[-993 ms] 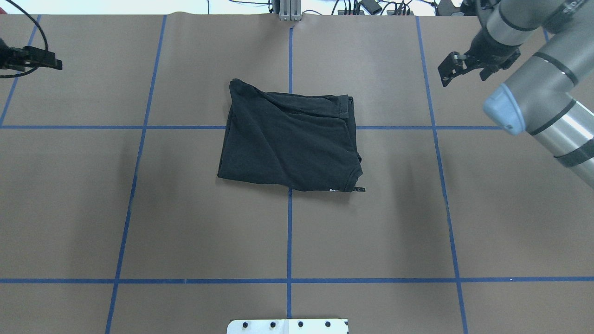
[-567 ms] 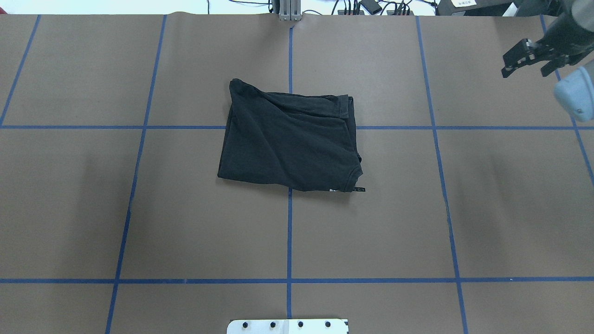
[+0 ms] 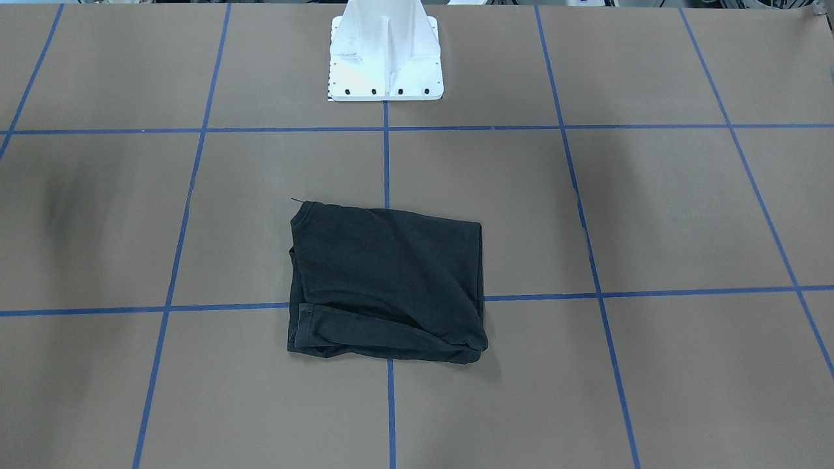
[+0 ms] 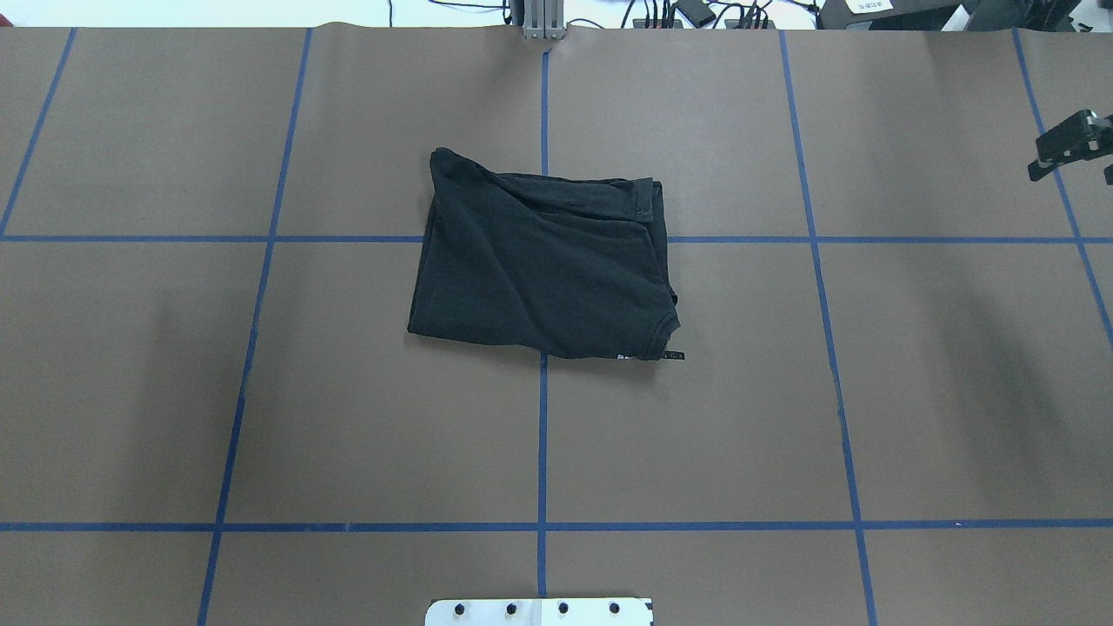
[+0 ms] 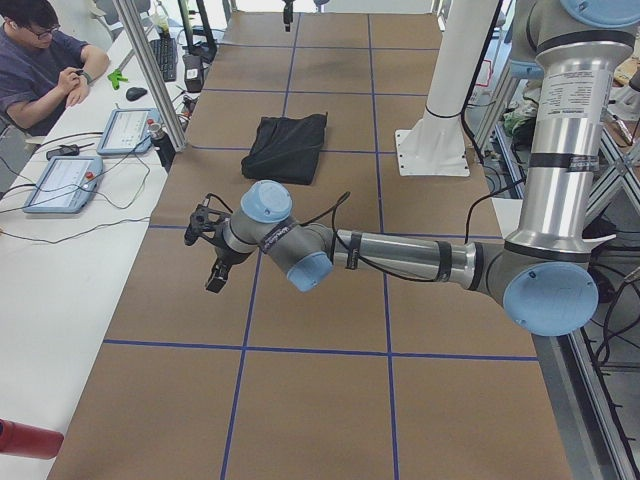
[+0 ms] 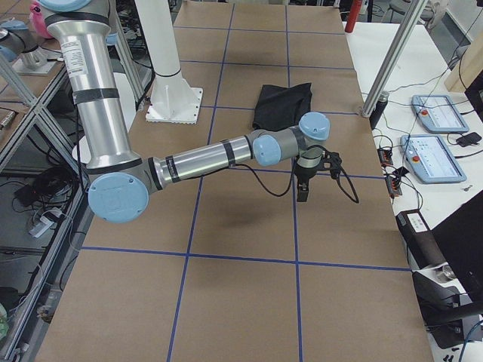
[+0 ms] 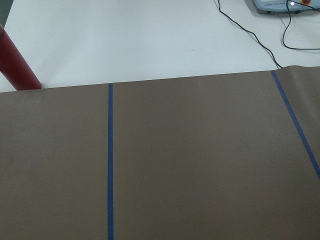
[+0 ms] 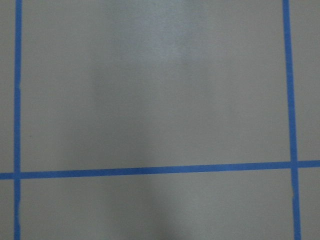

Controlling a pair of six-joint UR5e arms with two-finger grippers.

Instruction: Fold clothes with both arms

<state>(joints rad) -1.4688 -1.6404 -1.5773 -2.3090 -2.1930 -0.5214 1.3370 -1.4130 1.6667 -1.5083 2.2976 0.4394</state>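
The black T-shirt (image 4: pixel 539 269) lies folded into a rough rectangle at the table's middle, with its logo side hidden. It also shows in the front-facing view (image 3: pixel 384 280) and both side views (image 5: pixel 288 145) (image 6: pixel 281 104). My right gripper (image 4: pixel 1074 165) is open and empty at the overhead view's right edge, far from the shirt, and hovers over bare paper (image 6: pixel 317 181). My left gripper (image 5: pixel 205 250) shows only in the exterior left view, away from the shirt near the table's left end. It is open.
The white pedestal (image 3: pixel 384 52) stands at the robot's side of the table (image 4: pixel 539 611). Blue tape lines grid the brown paper. A side table holds control tablets (image 5: pixel 60 180) and a red bottle (image 7: pixel 17 65). An operator (image 5: pixel 40 50) sits beyond.
My right gripper has swung outward to the overhead view's right edge. My left gripper has left the overhead view on the left. The shirt has not moved.
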